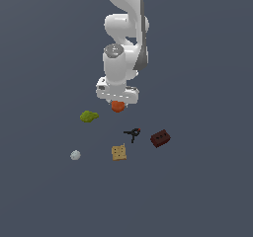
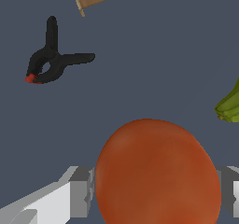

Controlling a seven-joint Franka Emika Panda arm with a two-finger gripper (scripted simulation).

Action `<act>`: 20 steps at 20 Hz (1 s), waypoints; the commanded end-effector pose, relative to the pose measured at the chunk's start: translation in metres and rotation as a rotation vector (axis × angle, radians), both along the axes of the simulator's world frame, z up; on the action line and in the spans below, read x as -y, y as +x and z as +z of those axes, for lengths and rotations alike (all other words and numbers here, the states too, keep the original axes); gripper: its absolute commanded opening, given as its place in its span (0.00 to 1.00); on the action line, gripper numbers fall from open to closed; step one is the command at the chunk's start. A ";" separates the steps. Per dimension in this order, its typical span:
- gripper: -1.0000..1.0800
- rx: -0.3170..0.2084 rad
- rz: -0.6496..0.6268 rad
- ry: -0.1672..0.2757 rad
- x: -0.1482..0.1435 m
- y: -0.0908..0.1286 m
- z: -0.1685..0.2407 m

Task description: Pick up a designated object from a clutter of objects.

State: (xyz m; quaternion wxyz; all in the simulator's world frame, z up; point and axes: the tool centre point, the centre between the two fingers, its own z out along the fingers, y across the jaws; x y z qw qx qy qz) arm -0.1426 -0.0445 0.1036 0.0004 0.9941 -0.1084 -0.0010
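The designated object, a smooth orange-red ball [image 1: 117, 106], sits directly under the white hand of the arm in the exterior view. In the wrist view the ball [image 2: 156, 171] fills the space between the two grey fingers [image 2: 80, 192], which press against its sides. My gripper [image 2: 156, 195] is shut on it. In the exterior view the gripper [image 1: 117, 104] hides the ball's upper part, and I cannot tell whether the ball rests on the floor or hangs just above it. The rest of the clutter lies scattered around it.
A lumpy green blob [image 1: 89, 116] lies to the exterior view's left of the ball. A black clamp [image 1: 132, 132] with a red tip, a dark red-brown brick [image 1: 160, 138], a tan holed block [image 1: 118, 152] and a grey-white ball [image 1: 75, 155] lie nearer the camera.
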 end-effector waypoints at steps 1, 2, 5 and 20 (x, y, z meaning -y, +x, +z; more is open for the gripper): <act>0.00 0.002 0.000 -0.001 -0.005 0.001 0.018; 0.00 0.002 0.000 -0.001 -0.007 0.002 0.025; 0.00 0.002 0.000 -0.002 -0.014 0.003 0.049; 0.00 0.002 0.000 -0.002 -0.049 0.010 0.171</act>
